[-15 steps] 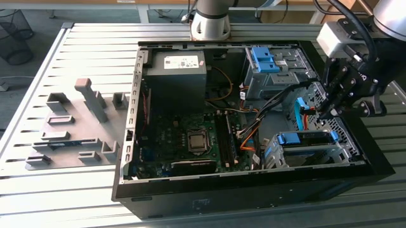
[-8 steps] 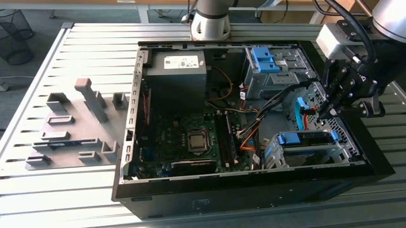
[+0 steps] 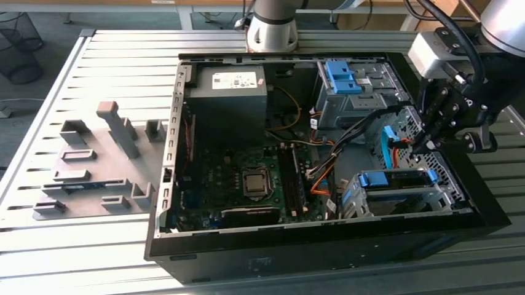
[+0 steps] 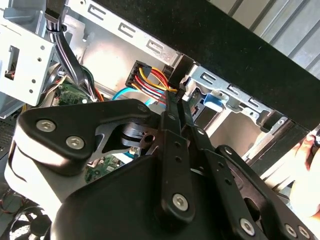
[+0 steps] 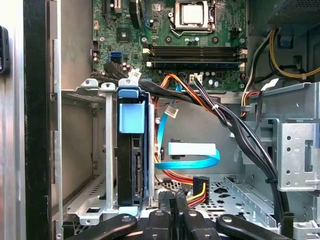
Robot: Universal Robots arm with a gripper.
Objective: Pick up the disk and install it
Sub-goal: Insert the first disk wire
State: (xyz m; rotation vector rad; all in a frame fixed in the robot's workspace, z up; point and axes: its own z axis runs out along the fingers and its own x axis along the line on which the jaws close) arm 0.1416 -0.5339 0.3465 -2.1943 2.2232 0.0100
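Already my black pincer (image 4: 181, 107) looks closed on a cable above the blue-railed silver disk (image 5: 132, 160) seated in its metal cage (image 5: 102, 145), where loose cables (image 5: 225, 120) could snag me.

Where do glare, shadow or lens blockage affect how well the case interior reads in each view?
Exterior view: daylight washes out the slatted table, while the open computer case interior sits in shadow. Second wrist view: the dark gripper body blocks much of the frame. First wrist view: evenly lit; the disk in its bay reads clearly.
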